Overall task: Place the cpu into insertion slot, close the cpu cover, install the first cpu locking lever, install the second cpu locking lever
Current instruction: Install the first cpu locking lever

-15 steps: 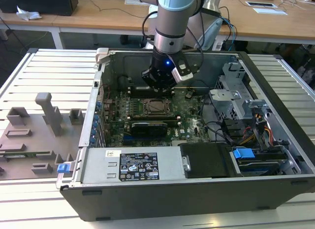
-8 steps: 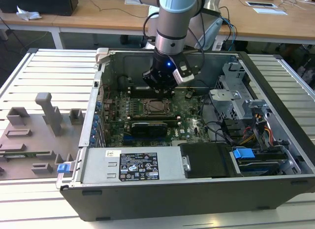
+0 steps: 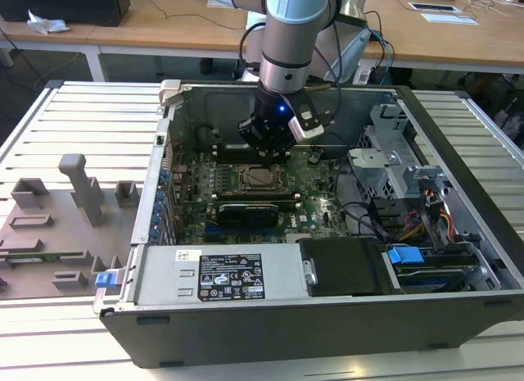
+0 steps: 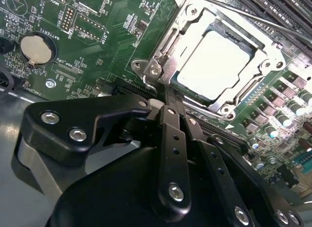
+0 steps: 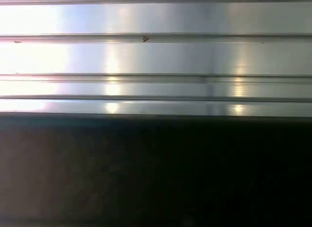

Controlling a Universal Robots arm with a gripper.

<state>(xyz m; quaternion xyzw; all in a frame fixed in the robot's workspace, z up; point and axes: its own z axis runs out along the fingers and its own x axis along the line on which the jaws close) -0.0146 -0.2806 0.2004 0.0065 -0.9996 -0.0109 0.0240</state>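
— Where's the chip?
— The dull silver square cpu point(image 4: 213, 62) sits in the silver-rimmed insertion slot point(image 4: 168, 46), just beyond my closed, empty gripper point(image 4: 165, 101).
— Risk?
— Fingertips slipping could scrape the green board.

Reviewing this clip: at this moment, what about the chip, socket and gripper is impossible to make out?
- Gripper fingertip contact: in the second wrist view, its black linkage covers the tips near the silver square cpu cover.
- Locking lever latches: cut off by that view's edge.
- Dull silver-grey square cpu: too small in the exterior view to judge seating.

Dull silver metal cpu point(image 4: 214, 66), shiny metal cpu cover point(image 4: 192, 29) (glossy), matt black jaws
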